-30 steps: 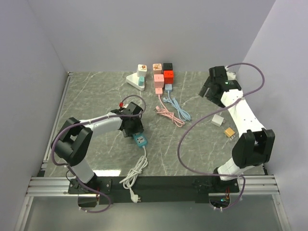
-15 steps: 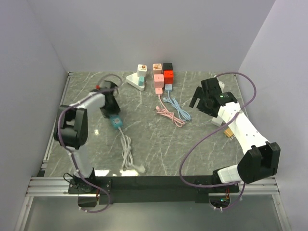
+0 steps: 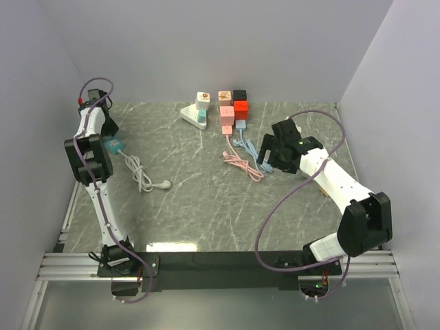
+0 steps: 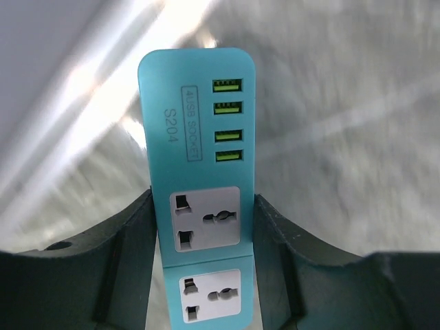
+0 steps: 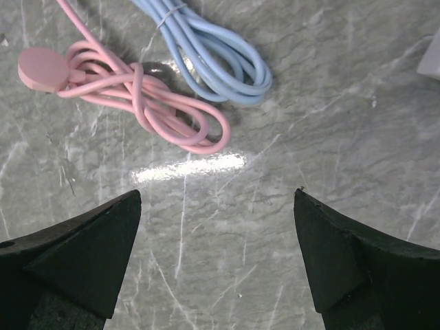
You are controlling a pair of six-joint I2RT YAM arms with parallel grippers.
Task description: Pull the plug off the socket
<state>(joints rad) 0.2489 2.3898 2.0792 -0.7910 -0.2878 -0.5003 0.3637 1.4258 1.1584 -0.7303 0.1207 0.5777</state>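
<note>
- Count two arms and two grippers, one gripper per arm.
- Find the left gripper (image 4: 204,237) at the far-left side of the table (image 3: 206,206), close to the left wall.
- Note its two fingers (image 4: 130,240) pressed against the long sides of one teal power strip (image 4: 196,124), one finger per side, pinching it firmly.
- On the face of the power strip, count four green USB ports (image 4: 227,120) in a single column and, below them, two white outlets (image 4: 204,220), both lying between the fingers.
- Read the marking "S204" beside the USB ports.
- Cannot tell from either view whether the power strip rests on the table or hangs above it.
- Trace one white cord (image 3: 139,172) from the power strip across the table in loose loops, ending in one white plug (image 3: 165,183) lying flat on the table, near the power strip but apart from it.
- Find the right gripper (image 5: 215,196) right of the table centre, spread wide over bare stone, with nothing between its two fingers.
- Just beyond the right gripper, count two coiled cables lying close together: one pink cable (image 5: 158,103) and one blue cable (image 5: 220,58).
- Note one round pink disc (image 5: 41,69) at the loose end of the pink cable.
- At the far edge, find one white triangular base (image 3: 189,113) carrying two blocks, one cream and one teal.
- Right of the base, see a tight cluster of pink, red and black cubes (image 3: 234,106), too small for an exact count; both cables lead up to it.
</note>
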